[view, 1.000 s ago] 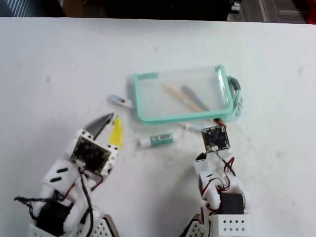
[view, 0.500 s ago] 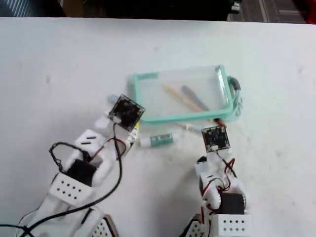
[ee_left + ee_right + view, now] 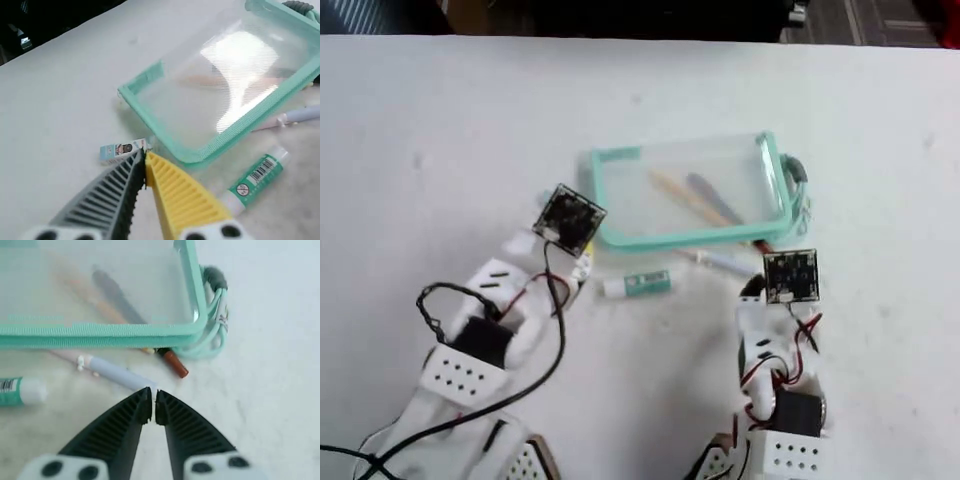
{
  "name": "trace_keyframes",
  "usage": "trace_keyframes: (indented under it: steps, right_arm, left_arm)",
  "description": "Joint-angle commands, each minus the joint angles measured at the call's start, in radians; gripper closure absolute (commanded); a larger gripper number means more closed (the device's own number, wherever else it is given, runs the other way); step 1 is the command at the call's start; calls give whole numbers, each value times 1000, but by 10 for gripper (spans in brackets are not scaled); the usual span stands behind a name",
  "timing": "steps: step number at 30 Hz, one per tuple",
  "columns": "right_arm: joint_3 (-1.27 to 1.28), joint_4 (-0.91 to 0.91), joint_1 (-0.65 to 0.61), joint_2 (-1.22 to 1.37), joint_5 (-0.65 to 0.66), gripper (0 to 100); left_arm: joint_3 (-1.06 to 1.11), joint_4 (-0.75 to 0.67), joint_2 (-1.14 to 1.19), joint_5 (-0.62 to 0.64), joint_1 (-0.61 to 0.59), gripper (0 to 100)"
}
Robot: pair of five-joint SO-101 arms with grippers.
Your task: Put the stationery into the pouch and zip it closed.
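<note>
Slippage is your main worry: your left gripper (image 3: 144, 159), ribbed grey and yellow fingers pressed together on nothing, sits just beside the small white rectangular block (image 3: 122, 150), and a closed tip could nudge that light piece along the smooth white table (image 3: 880, 130) rather than catch it. Your right gripper (image 3: 153, 401), black ridged fingers likewise pinched empty, hovers by the slim lilac pen with white cap (image 3: 117, 374); round barrels roll, as would the green-and-white glue stick (image 3: 636, 284). The clear glossy plastic pouch with mint woven zip edging (image 3: 690, 190) lies flat mid-table, floppy, two pencils (image 3: 112, 292) under it.
</note>
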Motion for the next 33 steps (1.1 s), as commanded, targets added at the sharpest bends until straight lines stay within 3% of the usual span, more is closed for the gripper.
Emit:
trace_keyframes:
  steps: [1, 8, 22, 33]
  right_arm:
    - [9, -81, 8, -5, 8, 974]
    - [9, -117, -1, -7, 8, 974]
    - [9, -87, -47, -4, -2, 974]
    - [9, -61, -77, -5, 8, 978]
  left_arm:
    - [-32, -54, 5, 9, -56, 976]
    - [-23, -48, -76, 9, -65, 975]
    - [186, -48, -460, 6, -65, 972]
    - [193, -48, -489, 5, -65, 972]
